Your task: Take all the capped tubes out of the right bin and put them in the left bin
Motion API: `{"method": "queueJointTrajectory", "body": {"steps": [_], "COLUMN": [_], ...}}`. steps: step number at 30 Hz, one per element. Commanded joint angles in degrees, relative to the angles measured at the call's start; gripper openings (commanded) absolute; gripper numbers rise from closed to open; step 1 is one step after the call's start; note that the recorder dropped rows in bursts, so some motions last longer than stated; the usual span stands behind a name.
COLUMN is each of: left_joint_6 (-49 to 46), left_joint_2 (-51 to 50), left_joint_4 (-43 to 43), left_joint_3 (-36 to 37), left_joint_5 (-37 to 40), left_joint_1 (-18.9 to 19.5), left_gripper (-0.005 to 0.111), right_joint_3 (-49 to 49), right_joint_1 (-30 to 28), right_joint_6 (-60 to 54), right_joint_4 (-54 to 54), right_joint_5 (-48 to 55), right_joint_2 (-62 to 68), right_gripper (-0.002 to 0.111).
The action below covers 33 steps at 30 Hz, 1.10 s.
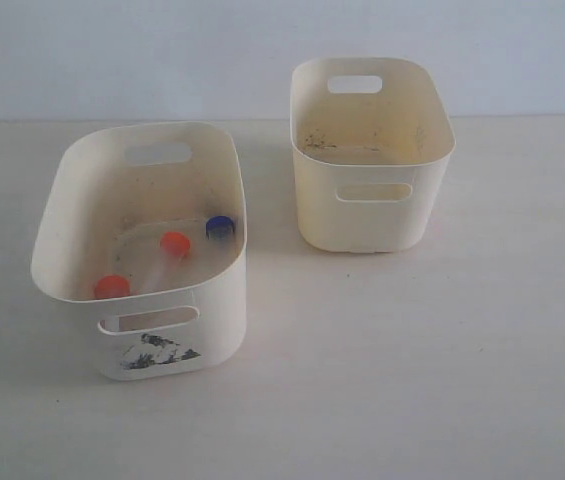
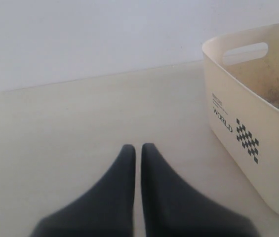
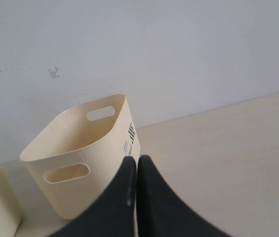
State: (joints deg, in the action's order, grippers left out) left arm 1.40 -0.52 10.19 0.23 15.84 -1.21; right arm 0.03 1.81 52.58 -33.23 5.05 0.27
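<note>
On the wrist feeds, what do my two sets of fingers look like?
The left fingers are matte black, smooth and plain. They are broad at the base and curve in to narrow rounded tips. The right fingers look the same, black and tapered. No cables, labels or markings show on either pair, and no view shows the arms themselves.

Three clear plastic capped tubes (image 1: 174, 245) are lying inside the larger cream plastic bin (image 1: 219, 300), which is sitting left and nearer on the pale tabletop (image 1: 412, 380). The smaller cream plastic bin (image 1: 362, 222) is standing apart, right and farther back.
</note>
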Motion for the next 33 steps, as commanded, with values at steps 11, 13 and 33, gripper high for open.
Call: {"method": "queueJointTrajectory", "body": {"steps": [11,13,33], "left_joint_6": [0.7,0.7,0.7], "left_joint_2": [0.1,0.1,0.1], "left_joint_4": [-0.1,-0.1,-0.1], "left_joint_3": [-0.2,-0.2,-0.2], "left_joint_5": [-0.9,-0.9,-0.9], "left_joint_1": [0.1,0.1,0.1], "left_gripper": [0.004,0.004,0.004], "right_joint_3": [0.0,0.0,0.0], "right_joint_1": [0.0,0.0,0.0], "right_joint_6": [-31.3,-47.8,-50.2], "right_joint_4": [22.9,31.4,31.4], "right_joint_5": [12.0,13.9,14.1], "right_joint_2": [-0.3,-0.3,-0.3], "right_gripper": [0.0,0.0,0.0]}}
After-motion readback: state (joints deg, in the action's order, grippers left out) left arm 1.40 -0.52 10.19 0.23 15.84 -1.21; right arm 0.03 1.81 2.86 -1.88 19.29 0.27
